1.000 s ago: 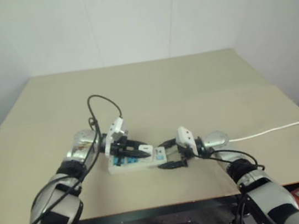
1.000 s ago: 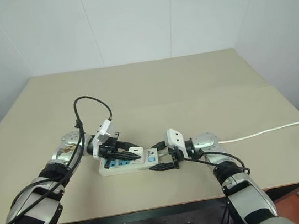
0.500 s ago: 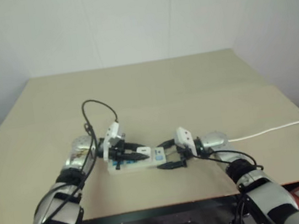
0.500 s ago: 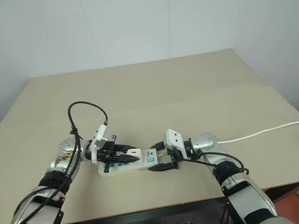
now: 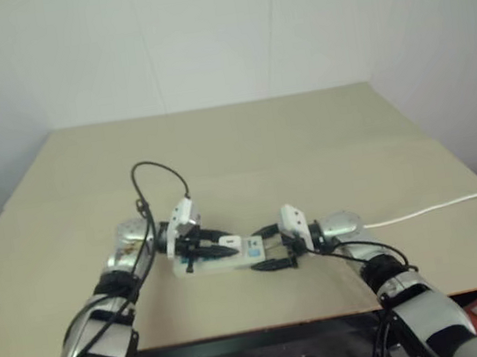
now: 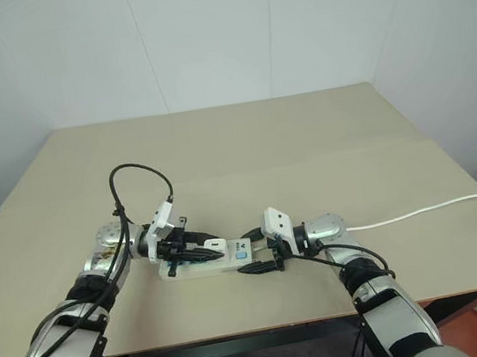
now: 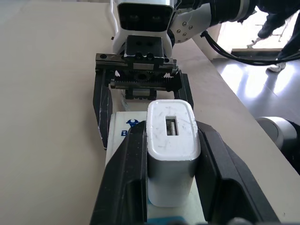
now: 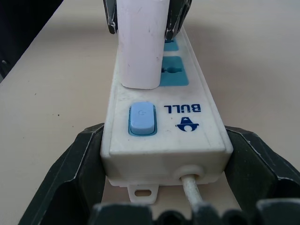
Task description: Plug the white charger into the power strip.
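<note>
The power strip (image 6: 199, 265) lies flat on the table near its front edge, with blue socket faces and a blue switch (image 8: 141, 118). The white charger (image 8: 140, 44) stands upright on the socket beside that switch. Its base meets the strip's face and no prongs show. My left gripper (image 6: 209, 252) is shut on the charger (image 7: 171, 150), one black finger on each side. My right gripper (image 6: 247, 251) is at the strip's cord end, its fingers (image 8: 84, 164) pressed against both long sides of the strip.
The strip's thin white cord (image 6: 421, 210) runs off to the right across the tan table (image 6: 306, 151). A black cable loop (image 6: 136, 179) arches above my left wrist. The table's front edge is close behind both forearms.
My left forearm and its cable loop have barely moved. The charger stays over the same socket. The right gripper has not moved.
</note>
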`<state>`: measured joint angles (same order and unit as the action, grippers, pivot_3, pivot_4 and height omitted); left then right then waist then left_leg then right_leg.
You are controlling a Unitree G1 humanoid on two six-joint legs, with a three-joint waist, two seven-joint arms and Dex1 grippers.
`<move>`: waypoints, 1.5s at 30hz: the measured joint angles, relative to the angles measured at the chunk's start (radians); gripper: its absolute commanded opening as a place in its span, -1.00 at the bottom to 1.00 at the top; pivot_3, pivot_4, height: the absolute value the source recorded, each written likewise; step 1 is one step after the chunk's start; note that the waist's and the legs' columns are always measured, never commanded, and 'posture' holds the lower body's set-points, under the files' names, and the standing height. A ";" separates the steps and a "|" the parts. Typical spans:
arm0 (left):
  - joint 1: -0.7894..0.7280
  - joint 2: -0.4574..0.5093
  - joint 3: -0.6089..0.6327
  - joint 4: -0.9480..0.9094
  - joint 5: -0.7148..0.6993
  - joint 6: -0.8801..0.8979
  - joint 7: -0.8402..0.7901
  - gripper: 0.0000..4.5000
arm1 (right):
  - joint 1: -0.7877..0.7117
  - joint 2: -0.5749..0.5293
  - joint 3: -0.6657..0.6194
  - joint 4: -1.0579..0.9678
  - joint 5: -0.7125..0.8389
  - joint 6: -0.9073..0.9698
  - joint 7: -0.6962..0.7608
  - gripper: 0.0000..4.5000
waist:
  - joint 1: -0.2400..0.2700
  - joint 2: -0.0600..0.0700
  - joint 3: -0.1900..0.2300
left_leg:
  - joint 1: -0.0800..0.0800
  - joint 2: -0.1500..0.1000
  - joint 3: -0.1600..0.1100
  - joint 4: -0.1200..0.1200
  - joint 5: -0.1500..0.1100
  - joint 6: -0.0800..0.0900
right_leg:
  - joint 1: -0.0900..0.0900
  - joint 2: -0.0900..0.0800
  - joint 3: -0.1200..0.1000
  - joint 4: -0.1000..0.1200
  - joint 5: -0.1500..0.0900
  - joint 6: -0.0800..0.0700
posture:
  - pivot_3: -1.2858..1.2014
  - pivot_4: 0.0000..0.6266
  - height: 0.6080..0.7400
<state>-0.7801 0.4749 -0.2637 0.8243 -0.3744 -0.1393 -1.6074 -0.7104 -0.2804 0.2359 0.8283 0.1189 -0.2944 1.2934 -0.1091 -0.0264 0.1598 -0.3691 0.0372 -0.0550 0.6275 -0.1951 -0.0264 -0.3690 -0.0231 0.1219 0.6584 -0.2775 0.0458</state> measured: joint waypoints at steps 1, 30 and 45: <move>0.002 -0.003 0.009 -0.001 0.002 0.013 0.002 -0.55 | 0.000 0.000 0.000 0.002 0.000 0.000 0.000 0.52 | 0.000 0.000 0.000 | 0.000 0.000 0.000 0.000 0.000 0.000 | 0.000 0.000 0.000 0.000 0.000 0.000 | 0.03 -0.52 1.00; 0.072 0.363 -0.021 -0.258 -0.256 0.218 -0.004 1.00 | 0.008 -0.027 -0.010 0.004 -0.028 -0.033 -0.022 0.99 | -0.003 -0.001 0.006 | -0.004 0.000 0.000 -0.002 0.000 0.000 | -0.003 -0.002 -0.001 -0.004 0.000 0.000 | 0.03 -0.52 1.00; 0.403 0.517 0.282 -0.371 -0.275 0.227 0.001 1.00 | 0.287 -0.590 -0.226 -0.664 0.223 0.207 0.202 0.99 | 0.050 0.007 0.014 | -0.044 -0.001 0.000 -0.004 -0.001 0.001 | -0.037 -0.005 -0.004 -0.011 0.004 -0.006 | 0.03 -0.52 1.00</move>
<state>-0.3772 0.9921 0.0183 0.4530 -0.6492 0.0880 -1.6064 -0.4230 -0.8706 0.0099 0.1646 0.3418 -0.0874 1.4958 -0.0595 -0.0193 0.1734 -0.4131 0.0358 -0.0550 0.6239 -0.1956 -0.0257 -0.4062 -0.0286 0.1182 0.6475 -0.2733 0.0396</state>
